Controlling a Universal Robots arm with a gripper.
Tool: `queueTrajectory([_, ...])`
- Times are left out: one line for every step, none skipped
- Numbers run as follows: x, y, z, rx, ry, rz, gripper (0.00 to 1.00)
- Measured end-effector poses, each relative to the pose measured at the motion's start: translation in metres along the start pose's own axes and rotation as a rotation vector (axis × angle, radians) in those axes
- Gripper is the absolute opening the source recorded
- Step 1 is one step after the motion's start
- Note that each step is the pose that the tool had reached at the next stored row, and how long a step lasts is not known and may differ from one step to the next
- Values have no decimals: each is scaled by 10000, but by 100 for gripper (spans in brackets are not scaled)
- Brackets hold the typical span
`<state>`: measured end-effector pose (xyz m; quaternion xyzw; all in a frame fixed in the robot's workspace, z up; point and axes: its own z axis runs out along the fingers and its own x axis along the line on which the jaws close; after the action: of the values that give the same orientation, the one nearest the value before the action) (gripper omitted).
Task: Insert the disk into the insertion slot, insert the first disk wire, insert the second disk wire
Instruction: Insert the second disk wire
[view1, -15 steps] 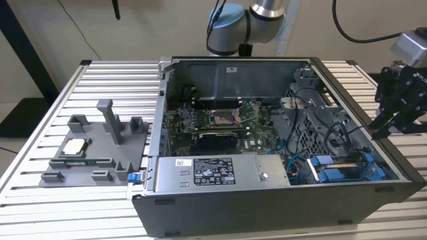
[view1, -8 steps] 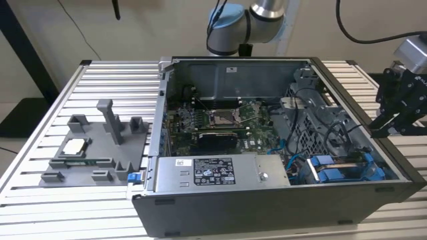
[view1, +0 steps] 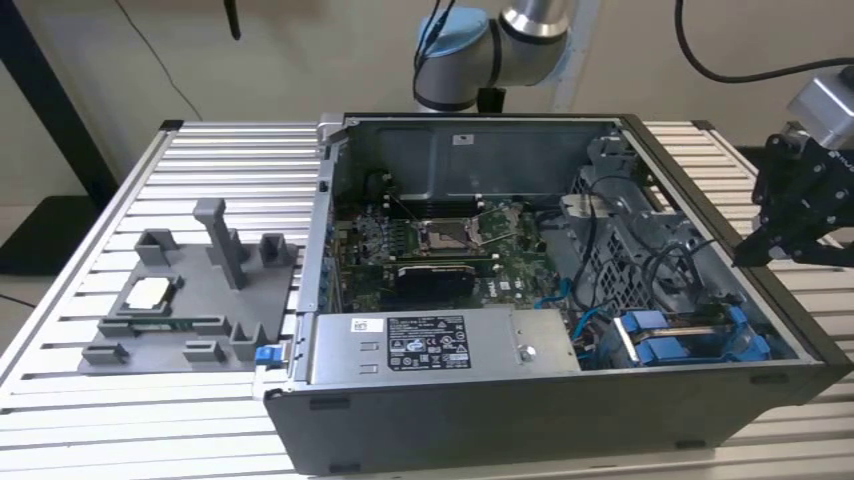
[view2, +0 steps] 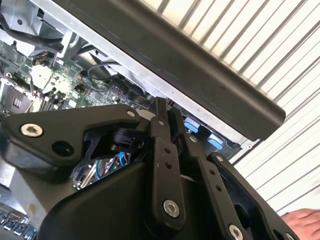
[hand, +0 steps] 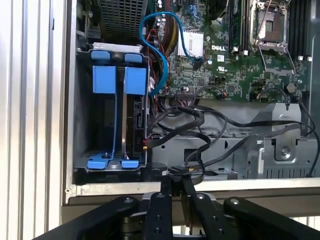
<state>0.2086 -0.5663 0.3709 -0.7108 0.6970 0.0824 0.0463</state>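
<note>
The disk (hand: 136, 119) shows edge-on as a dark slab in its blue carrier (hand: 120, 80), seated in the insertion slot (hand: 112, 48) of the grey drive cage. In the exterior view the blue carrier (view1: 681, 340) sits at the case's front right corner. A blue wire (hand: 150, 55) and black wires (hand: 185, 117) loop beside the disk's connector side; I cannot tell whether any is plugged in. My black gripper (view1: 763, 245) hovers over the case's right wall, off to one side of the cage. Its fingers (hand: 165, 192) are nearly shut, still closing, with nothing visible between them (view2: 162, 107).
The open computer case (view1: 534, 420) lies on a slatted metal table (view1: 227, 160), with the motherboard (view1: 447, 245) and power supply (view1: 427, 345) inside. A grey fixture (view1: 187, 300) with small parts stands at the exterior view's left. A person's hand (view2: 305, 220) is at the table.
</note>
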Motion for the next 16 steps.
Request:
queueTrajectory([1,0,0,-1,-1,1,18])
queueTrajectory([2,0,0,-1,0,1,16])
queueTrajectory([2,0,0,0,2,1,16])
queueTrajectory([2,0,0,-1,2,1,16])
queueTrajectory([2,1,0,-1,2,1,16])
queueTrajectory([2,0,0,-1,2,1,16])
queueTrajectory([2,0,0,-1,3,1,16])
queueTrajectory([2,0,0,-1,2,1,16])
queueTrajectory([2,0,0,0,3,1,16])
queueTrajectory([2,0,0,-1,3,1,16])
queueTrajectory([2,0,0,-1,3,1,16])
queueTrajectory([2,0,0,0,3,1,16])
queueTrajectory([2,1,-2,-1,2,1,16])
queueTrajectory([2,4,-6,-1,3,2,16])
queueTrajectory([1,6,-11,0,4,2,16])
queueTrajectory([-1,11,-16,0,4,2,16])
